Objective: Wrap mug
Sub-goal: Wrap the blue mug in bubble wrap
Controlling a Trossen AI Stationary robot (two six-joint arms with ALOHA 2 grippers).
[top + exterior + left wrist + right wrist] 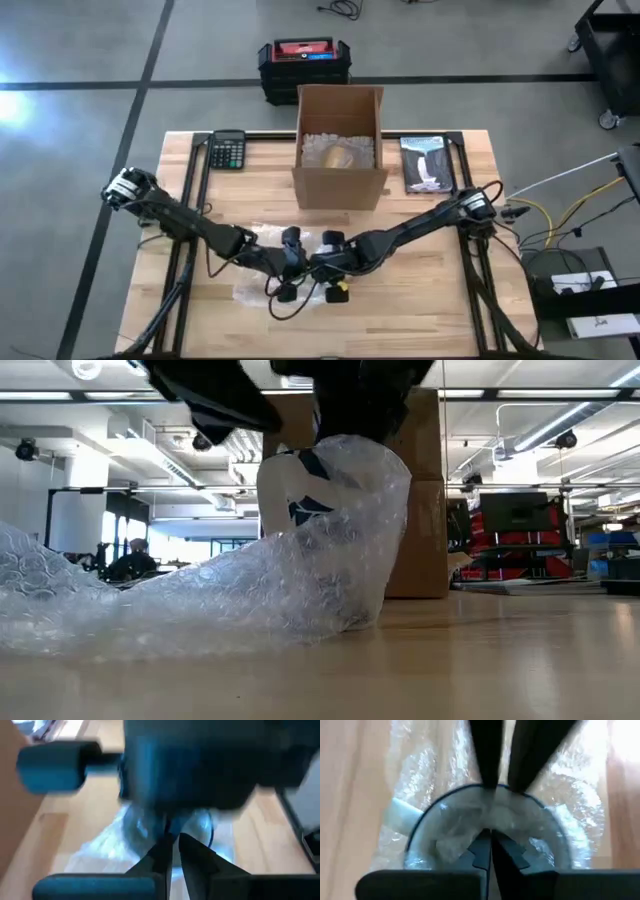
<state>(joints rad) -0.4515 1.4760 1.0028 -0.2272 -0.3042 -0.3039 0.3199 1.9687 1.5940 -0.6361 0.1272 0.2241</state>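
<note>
- Left arm is reaching in from the table's left edge, its left gripper [291, 262] pinching closed at the table's centre front.
- Right arm is stretching in from the right, right gripper [327, 268] pinching closed, nearly meeting the other.

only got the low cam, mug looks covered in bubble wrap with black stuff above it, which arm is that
Observer: Both. The high view shows the two arms meeting over the mug.
Operator: is the mouth covered
Observer: The right wrist view looks into it: bubble wrap is tucked inside, with the right gripper shut on it.
Operator: and the left
Observer: The left gripper is also pinched on wrap at the rim.
</note>
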